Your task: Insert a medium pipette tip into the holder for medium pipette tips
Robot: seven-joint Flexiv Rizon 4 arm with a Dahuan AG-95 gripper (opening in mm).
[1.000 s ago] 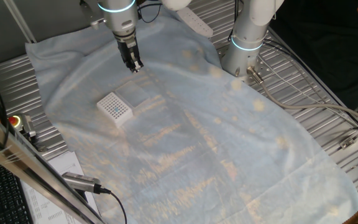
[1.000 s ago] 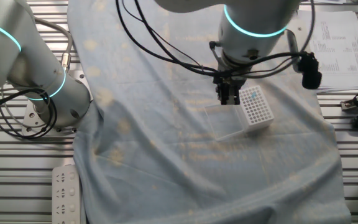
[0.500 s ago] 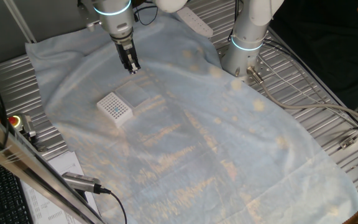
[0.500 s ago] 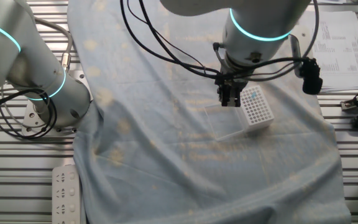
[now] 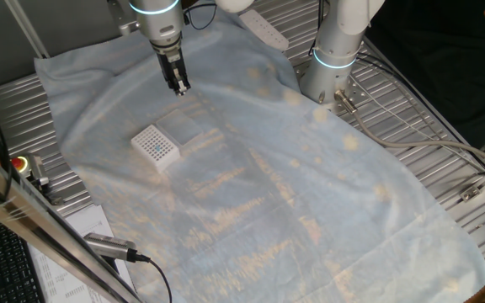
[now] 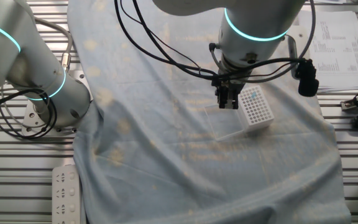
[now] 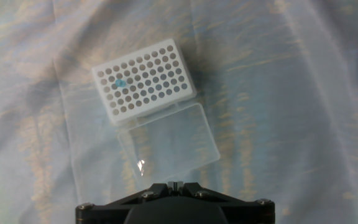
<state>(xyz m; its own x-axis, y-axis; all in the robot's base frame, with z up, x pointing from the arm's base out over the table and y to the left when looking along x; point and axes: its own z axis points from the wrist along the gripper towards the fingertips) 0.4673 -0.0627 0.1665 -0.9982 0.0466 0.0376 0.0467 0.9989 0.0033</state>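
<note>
Although the task called for a medium pipette tip to go into its holder, the pictures suggested that this part was already done. Seen from the hand view, the white holder (image 7: 143, 79) lay on the pale blue cloth (image 7: 291, 93) with its grid of dark holes facing up, and a small teal spot, which I took for the medium pipette tip (image 7: 120, 82), sat in one hole near the block's left end. A clear hinged lid (image 7: 169, 142) lay flat on the cloth against the holder's near edge, folded open.

From one fixed view the teal mark (image 5: 157, 149) showed on the top face of the holder (image 5: 156, 146), while the gripper (image 5: 179, 88) hung above the cloth, well apart from the block and beyond it. From the other fixed view the gripper (image 6: 228, 104) stood just beside the holder (image 6: 256, 107), over the clear lid and not touching it. Its fingers looked drawn close together with nothing visible between them; in the hand view only their bases met at the bottom edge, so they appeared closed and empty.

My judgement was that the insertion was finished and only the arm's retreat remained. Whether the tip sat fully down in its hole was too small to tell. No other loose tip was visible on the cloth.
</note>
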